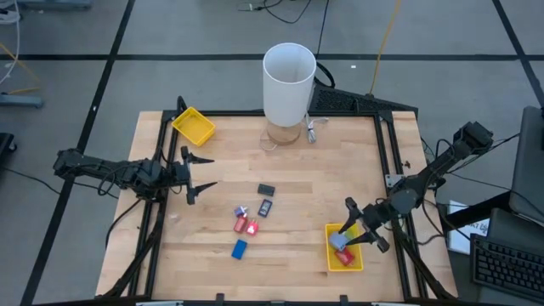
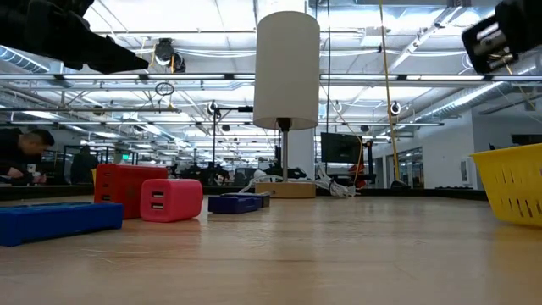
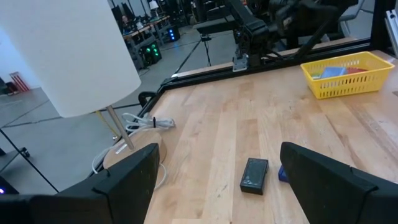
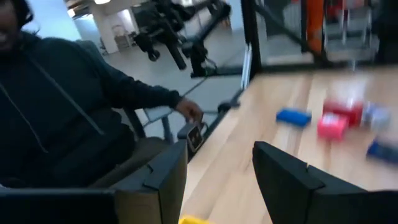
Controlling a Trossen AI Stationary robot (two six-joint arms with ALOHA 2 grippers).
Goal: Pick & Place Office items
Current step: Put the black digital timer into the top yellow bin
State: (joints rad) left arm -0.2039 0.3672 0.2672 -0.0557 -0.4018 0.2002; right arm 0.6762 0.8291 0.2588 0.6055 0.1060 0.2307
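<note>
Several small office items lie mid-table: a black one (image 1: pixel 266 189), a dark blue one (image 1: pixel 265 206), a red one (image 1: pixel 240 225), a pink one (image 1: pixel 252 227) and a blue one (image 1: pixel 240 248). A yellow tray (image 1: pixel 358 263) at the near right holds a grey-blue piece (image 1: pixel 342 240) and a red piece (image 1: pixel 344 257). My right gripper (image 1: pixel 355 231) hangs high above this tray, open, with nothing between its fingers (image 4: pixel 283 174). My left gripper (image 1: pixel 208 172) waits open at the table's left, pointing level toward the black item (image 3: pixel 254 175).
A tall white cylinder (image 1: pixel 289 81) stands on a round base at the far middle, a cable beside it. A second yellow tray (image 1: pixel 194 126) sits at the far left corner. A person in a dark top (image 4: pixel 56 112) sits beyond the table's edge.
</note>
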